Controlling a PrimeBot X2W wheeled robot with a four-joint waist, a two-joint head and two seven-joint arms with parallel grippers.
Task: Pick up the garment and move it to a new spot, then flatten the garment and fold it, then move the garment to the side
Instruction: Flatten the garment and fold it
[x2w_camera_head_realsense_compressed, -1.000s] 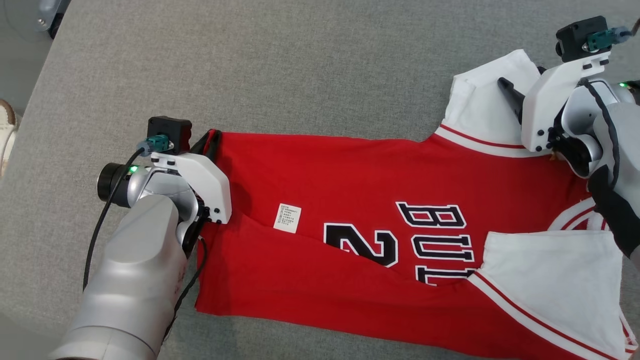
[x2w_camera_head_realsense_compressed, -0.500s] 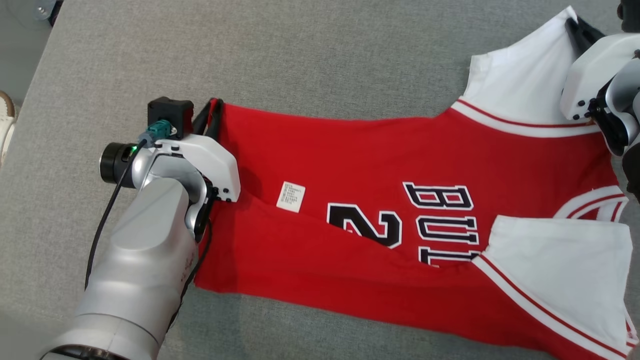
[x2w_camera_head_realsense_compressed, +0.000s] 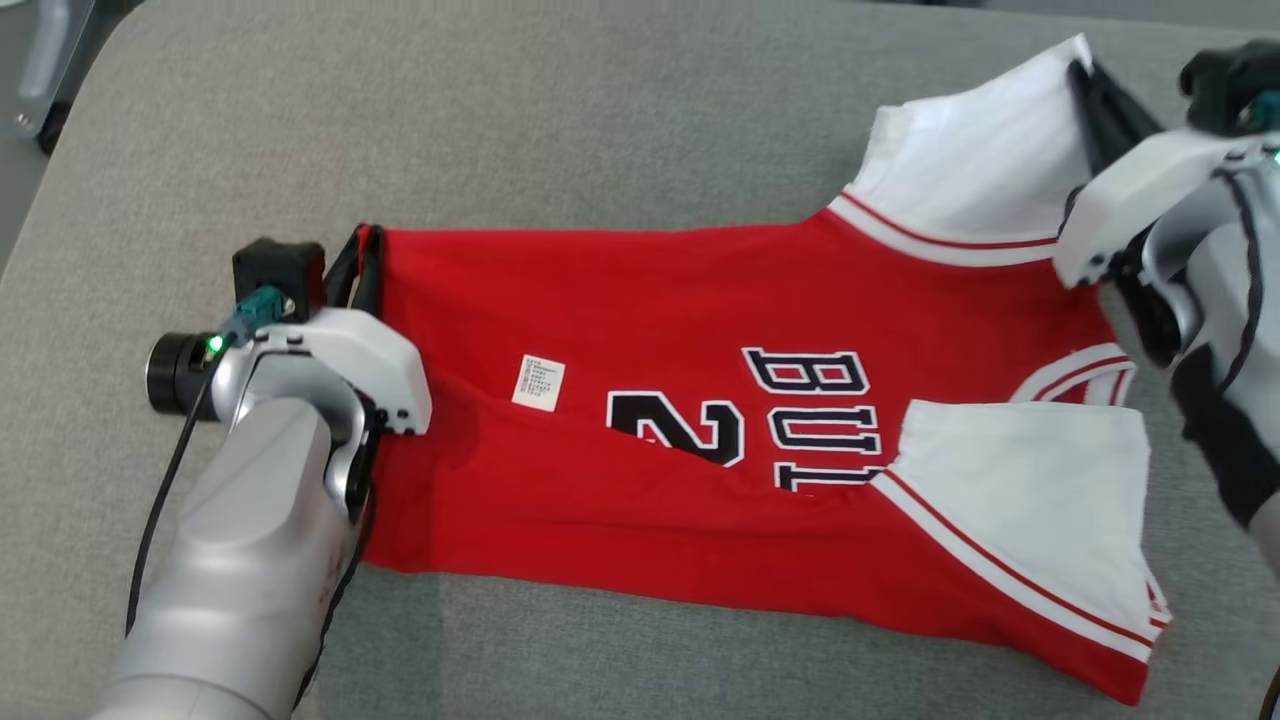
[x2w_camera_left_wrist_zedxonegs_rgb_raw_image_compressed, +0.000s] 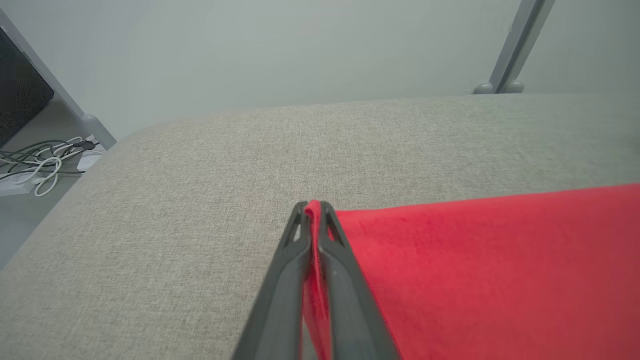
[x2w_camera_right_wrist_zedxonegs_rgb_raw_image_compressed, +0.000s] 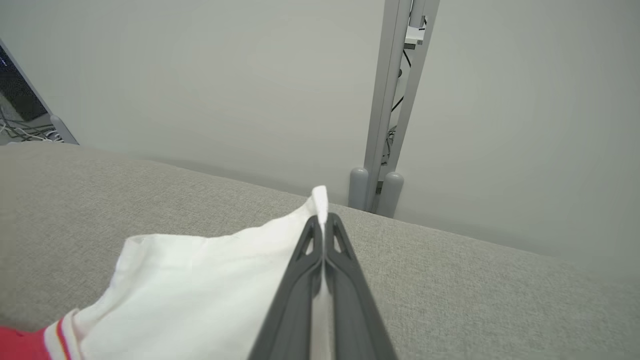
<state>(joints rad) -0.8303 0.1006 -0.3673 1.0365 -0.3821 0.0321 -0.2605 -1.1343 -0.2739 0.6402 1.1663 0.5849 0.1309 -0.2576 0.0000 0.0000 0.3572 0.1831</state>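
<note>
red cloth makes up most of the garment, a jersey spread on the grey padded surface, with a small white label showing on its body. left of the label and a little farther from the robot, the left gripper is clamped on the far corner of the red hem. in the left wrist view its two dark fingers are pressed together, with a strip of red cloth pinched between them up to the tips.

right of the label sits a black numeral and then black lettering. both are partly covered by a fold of red cloth that runs from just below the label toward the near sleeve. that white sleeve, edged with a red stripe, lies flat, well to the right of the label and nearer the robot.

far to the right of the label and beyond it, the other white sleeve is drawn up to a point at the right gripper. in the right wrist view its fingers are closed tight on the sleeve's edge, and a sliver of white cloth pokes out past the tips.

a metal post stands behind the padded surface in the right wrist view. loose cables lie on the floor at the edge of the left wrist view.
</note>
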